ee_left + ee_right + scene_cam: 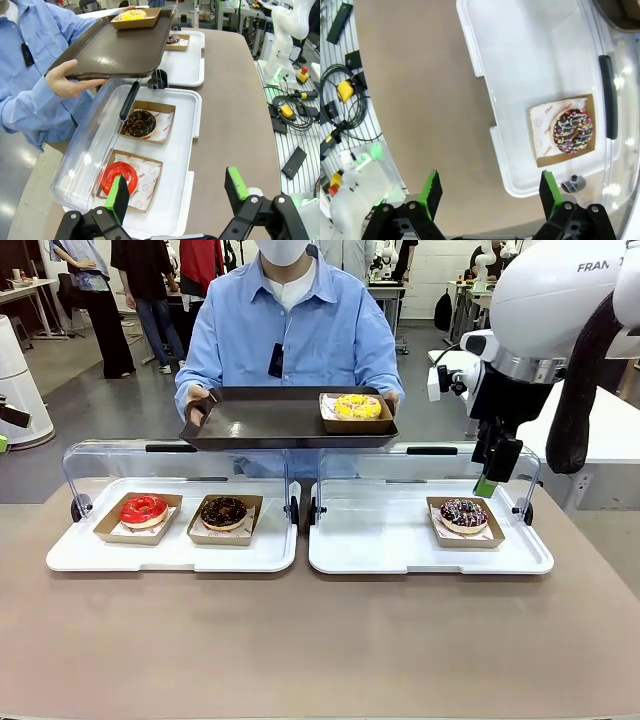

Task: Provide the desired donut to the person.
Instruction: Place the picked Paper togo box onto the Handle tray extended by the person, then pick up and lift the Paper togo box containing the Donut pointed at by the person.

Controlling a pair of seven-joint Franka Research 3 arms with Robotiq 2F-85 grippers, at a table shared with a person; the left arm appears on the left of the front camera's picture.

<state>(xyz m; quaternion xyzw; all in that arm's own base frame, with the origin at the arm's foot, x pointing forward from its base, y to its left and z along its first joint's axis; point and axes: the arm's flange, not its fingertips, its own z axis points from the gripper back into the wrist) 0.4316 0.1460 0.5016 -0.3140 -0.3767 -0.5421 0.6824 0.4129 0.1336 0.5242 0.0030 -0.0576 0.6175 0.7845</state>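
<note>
A dark tray (262,422) is held level by the person (290,335) in a light blue shirt, above the far edge of the table (320,640). One hand (200,400) is seen gripping its left end. A yellow donut (357,406) in a small cardboard box (325,412) is carried at the right end of the dark tray.

Below the dark tray and nearer the robot, two white trays are laid side by side on the table. A clear lid (180,462) is stood open along the far side of each. On the left white tray (170,552), under the dark tray's left half, a red donut (144,510) and a chocolate donut (224,511) are set in their own boxes, with the red one farther out. On the right white tray (390,545), below and to the right of the dark tray's right end, a sprinkled chocolate donut (464,514) is set in a box.

The right tool (486,485) is held below and to the right of the dark tray, just above the far edge of the sprinkled donut's box and clear of it. In the right wrist view its fingers (433,186) are spread apart with nothing between them.

The left tool (177,187) is held well short of the dark tray, off to the left of the left white tray. Its fingers (235,182) are likewise spread apart and nothing is gripped.
</note>
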